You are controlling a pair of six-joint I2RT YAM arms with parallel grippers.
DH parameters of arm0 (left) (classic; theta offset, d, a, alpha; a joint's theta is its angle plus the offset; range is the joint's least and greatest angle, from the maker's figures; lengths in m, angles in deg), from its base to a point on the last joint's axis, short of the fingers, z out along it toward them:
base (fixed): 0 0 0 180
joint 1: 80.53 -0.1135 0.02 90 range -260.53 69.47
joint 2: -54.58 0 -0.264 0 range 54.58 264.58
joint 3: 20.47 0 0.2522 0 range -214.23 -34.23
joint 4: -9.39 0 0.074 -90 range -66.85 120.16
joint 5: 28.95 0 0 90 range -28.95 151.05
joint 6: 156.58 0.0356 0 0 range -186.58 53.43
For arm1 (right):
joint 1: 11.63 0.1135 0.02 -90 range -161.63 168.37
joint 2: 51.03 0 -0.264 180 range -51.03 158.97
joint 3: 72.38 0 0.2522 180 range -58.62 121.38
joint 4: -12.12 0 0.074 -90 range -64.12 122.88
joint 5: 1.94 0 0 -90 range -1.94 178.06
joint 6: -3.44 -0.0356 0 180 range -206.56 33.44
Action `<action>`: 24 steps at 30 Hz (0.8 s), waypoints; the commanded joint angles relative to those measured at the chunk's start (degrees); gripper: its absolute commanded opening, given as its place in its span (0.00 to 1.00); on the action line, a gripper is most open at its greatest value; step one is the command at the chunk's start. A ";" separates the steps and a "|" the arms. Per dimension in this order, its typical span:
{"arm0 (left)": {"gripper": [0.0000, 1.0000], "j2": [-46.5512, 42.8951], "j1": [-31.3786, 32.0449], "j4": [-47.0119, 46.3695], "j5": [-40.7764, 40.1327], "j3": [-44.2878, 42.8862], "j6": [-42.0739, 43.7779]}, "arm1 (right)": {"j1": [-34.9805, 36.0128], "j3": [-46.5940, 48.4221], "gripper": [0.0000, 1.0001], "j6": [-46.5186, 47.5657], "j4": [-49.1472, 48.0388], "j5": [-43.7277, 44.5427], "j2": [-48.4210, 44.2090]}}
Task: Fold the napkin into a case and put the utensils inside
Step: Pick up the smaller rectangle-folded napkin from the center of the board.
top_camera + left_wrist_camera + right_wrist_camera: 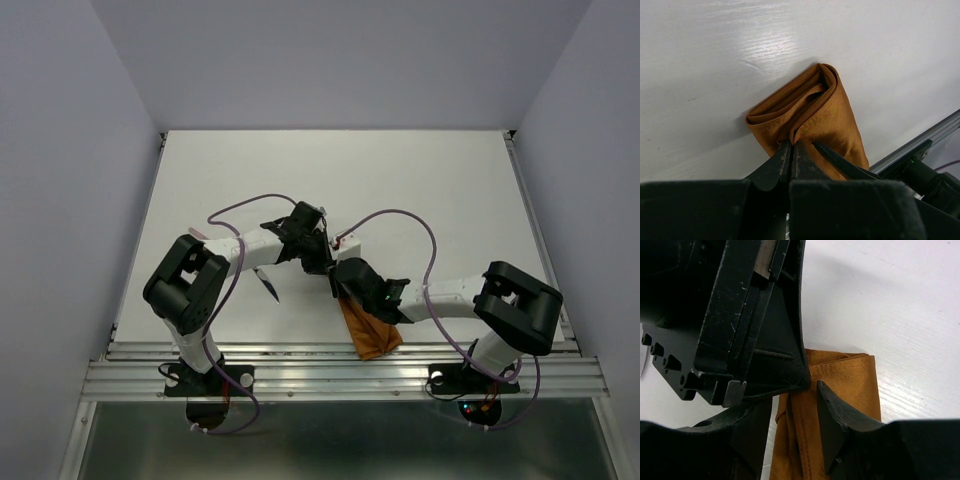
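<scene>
My left tool is clenched on an edge of the folded rust-orange napkin, lying on the white tabletop near the front rail. My right tool hangs released astride the cloth, the left tool's black body blocking much of its view; a dark-tipped utensil lies apart, leftward.

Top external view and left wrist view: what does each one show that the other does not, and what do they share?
Only the top external view shows the left arm and right arm whole, and a dark-tipped utensil lying on the table, apart from the cloth. Only the left wrist view shows the stacked layers at the cloth's far end and the left gripper shut on its near edge. Both show the folded orange cloth and the metal rail at the table's near edge.
</scene>
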State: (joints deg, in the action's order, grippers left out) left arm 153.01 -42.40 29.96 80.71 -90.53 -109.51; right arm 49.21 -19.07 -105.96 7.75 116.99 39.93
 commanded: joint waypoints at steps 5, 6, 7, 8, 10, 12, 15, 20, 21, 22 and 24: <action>0.00 -1.75 0.02 0.57 1.08 -2.24 -0.22 | 0.16 1.85 0.45 1.91 -2.52 2.01 1.33; 0.00 -1.75 0.02 0.57 1.08 -2.24 -0.22 | 0.16 1.76 0.45 1.91 -2.44 2.01 1.41; 0.00 -1.84 0.02 0.57 1.08 -2.24 -0.22 | 0.16 1.76 0.45 1.99 -2.44 2.01 1.59; 0.00 -1.84 -0.07 0.57 1.17 -2.33 -0.30 | 0.16 1.85 0.45 2.08 -2.35 2.01 2.11; 0.00 -1.93 0.01 0.66 1.17 -2.42 -0.13 | 0.16 2.11 0.44 2.26 -2.00 2.18 2.64; 0.00 -1.84 -0.07 0.75 1.17 -2.59 -0.13 | 0.16 2.55 0.44 2.26 -2.00 2.45 3.43; 0.00 -2.19 0.01 0.93 1.17 -2.77 -0.13 | 0.16 2.99 0.41 2.26 -2.00 2.97 4.31; 0.00 -2.81 -0.07 1.19 1.17 -2.95 -0.13 | 0.16 3.08 0.40 1.65 -2.35 3.42 4.76; 0.00 -2.89 -0.07 1.19 1.08 -2.95 -0.04 | 0.16 3.08 0.39 1.47 -2.44 3.68 4.58; 0.00 -2.90 0.01 1.19 1.17 -2.86 -0.13 | 0.16 3.08 0.37 1.21 -2.44 3.68 4.32; 0.00 -2.90 0.01 1.19 1.17 -2.86 -0.04 | 0.16 3.16 0.34 1.03 -2.44 4.03 4.14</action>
State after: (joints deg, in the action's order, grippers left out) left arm 152.99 -42.55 30.68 80.77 -91.12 -109.82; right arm 49.21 -17.83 -104.30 7.64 118.49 44.17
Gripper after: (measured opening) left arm 0.077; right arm 0.357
